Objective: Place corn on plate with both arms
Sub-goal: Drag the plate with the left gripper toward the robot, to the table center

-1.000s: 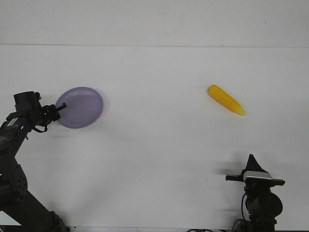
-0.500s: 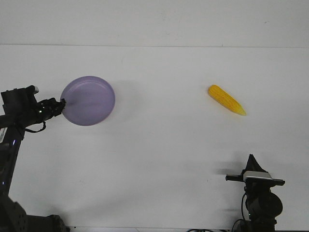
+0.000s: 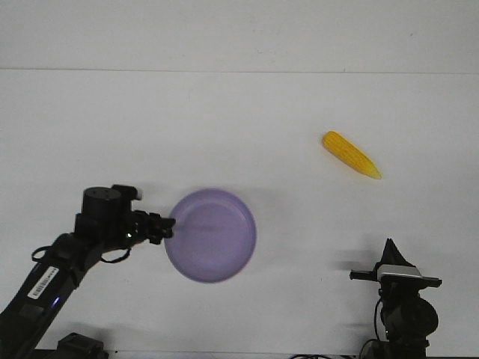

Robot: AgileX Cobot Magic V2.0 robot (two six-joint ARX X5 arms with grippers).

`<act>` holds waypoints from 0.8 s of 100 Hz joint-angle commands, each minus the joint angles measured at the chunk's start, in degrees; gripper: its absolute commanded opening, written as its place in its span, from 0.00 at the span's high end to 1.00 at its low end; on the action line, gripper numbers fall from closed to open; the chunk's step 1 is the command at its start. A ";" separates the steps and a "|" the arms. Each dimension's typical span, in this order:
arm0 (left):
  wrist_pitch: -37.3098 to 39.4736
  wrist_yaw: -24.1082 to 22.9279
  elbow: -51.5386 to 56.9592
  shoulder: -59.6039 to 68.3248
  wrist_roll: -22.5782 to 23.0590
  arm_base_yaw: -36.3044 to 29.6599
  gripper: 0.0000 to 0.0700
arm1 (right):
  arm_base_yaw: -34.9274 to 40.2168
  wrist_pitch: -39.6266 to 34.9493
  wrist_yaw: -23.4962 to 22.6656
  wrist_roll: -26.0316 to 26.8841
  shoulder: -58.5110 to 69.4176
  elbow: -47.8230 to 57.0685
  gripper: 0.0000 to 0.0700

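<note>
1. You have the bumpy yellow corn cob (image 3: 351,155) lying on the white worktop (image 3: 247,112) in the upper right of the frame, its pointed end toward the lower right; nothing touches it.
2. It looks stiff and light, and likely to roll; I would take it across the thick middle, not the tapered tip.
3. The round, shallow lavender-purple plate (image 3: 212,235) sits lower centre, holding nothing; it seems light and rigid.
4. Your left end effector (image 3: 168,226) is pinching the plate's left rim.
5. Your right end effector (image 3: 391,249) waits at the lower right, well apart from the corn; it is pressed together, holding nothing.
</note>
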 commanded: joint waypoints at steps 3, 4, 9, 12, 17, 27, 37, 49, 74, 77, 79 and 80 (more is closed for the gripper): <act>4.70 -2.27 -3.26 1.03 -4.15 -4.44 0.99 | -0.17 0.61 -0.04 -0.24 0.00 -0.17 0.98; 5.18 -2.62 -3.74 1.14 -4.42 -4.96 0.99 | -0.17 0.61 -0.07 -0.24 -0.02 -0.17 0.98; 7.26 -4.17 -5.73 1.95 -5.55 -7.41 0.99 | -0.17 0.61 -0.07 -0.24 -0.02 -0.17 0.98; 8.33 -5.11 -6.67 2.49 -5.90 -8.61 0.99 | -0.17 0.61 -0.07 -0.24 -0.02 -0.17 0.98; 9.38 -6.69 -7.65 3.43 -6.01 -10.12 0.99 | -0.17 0.61 -0.07 -0.26 -0.02 -0.17 0.98; 10.16 -9.14 -7.91 5.57 -5.88 -11.89 0.99 | -0.17 0.61 -0.04 -0.24 0.00 -0.17 0.98; 11.63 -9.38 -7.91 8.00 -5.75 -12.61 0.99 | -0.17 0.61 -0.07 -0.24 -0.02 -0.17 0.98; 11.78 -9.97 -7.91 10.19 -5.60 -12.63 0.99 | -0.17 0.61 -0.07 -0.24 -0.02 -0.17 0.98; 11.78 -10.01 -7.89 9.94 -5.84 -12.63 0.37 | -0.17 0.61 -0.07 -0.24 -0.02 -0.17 0.98; 11.78 -10.01 -7.89 9.86 -5.81 -12.63 0.34 | -0.20 0.61 -0.07 -0.26 -0.02 -0.17 0.98; 11.78 -10.01 -7.89 9.73 -5.79 -12.63 0.34 | -0.17 0.61 -0.07 -0.24 -0.02 -0.17 0.98; 11.78 -9.99 -7.89 9.64 -5.79 -12.63 0.34 | -0.17 0.61 -0.07 -0.26 -0.02 -0.17 0.98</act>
